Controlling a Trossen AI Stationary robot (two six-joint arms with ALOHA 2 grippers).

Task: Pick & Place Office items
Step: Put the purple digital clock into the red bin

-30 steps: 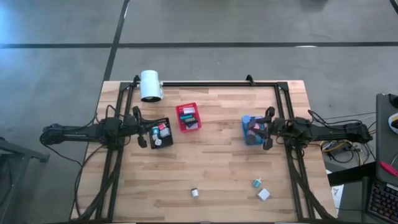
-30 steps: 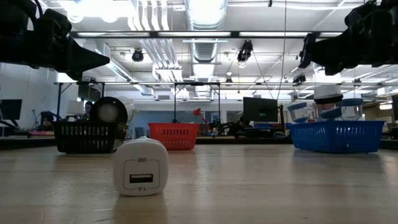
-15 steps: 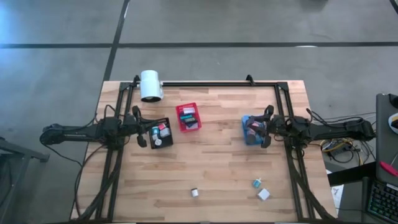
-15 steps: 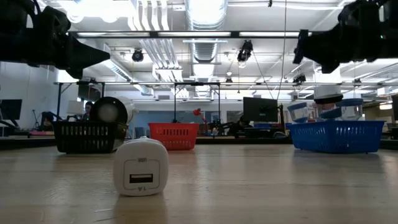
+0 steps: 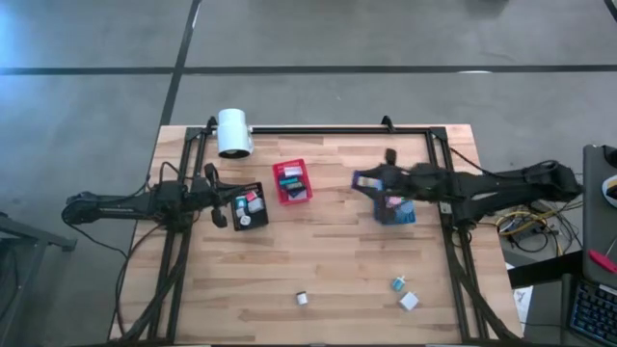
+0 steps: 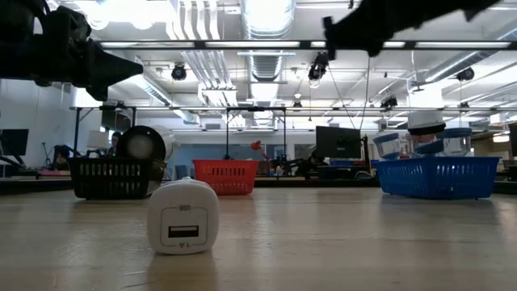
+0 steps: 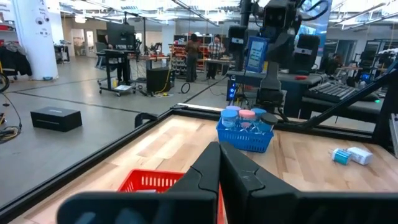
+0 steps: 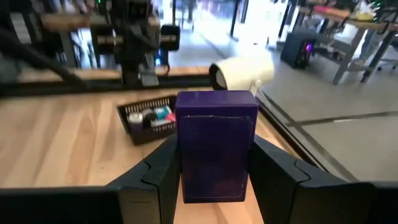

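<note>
The right gripper (image 8: 214, 177) is clamped on one dark purple box (image 8: 216, 144) above the table (image 5: 328, 260) between the red bin (image 5: 292, 182) and the blue bin (image 5: 397, 208), the left gripper (image 7: 219, 169) waits pressed together by the black bin (image 5: 248, 207) at 9 o'clock, and three small items (image 5: 403, 293) lie at 6 o'clock.

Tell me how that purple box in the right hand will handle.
The purple box looks rigid: flat faces, crisp edges. Its smooth sides could slip, though the right hand grips both flanks squarely. Set down upright, it would probably stand without rolling.
</note>
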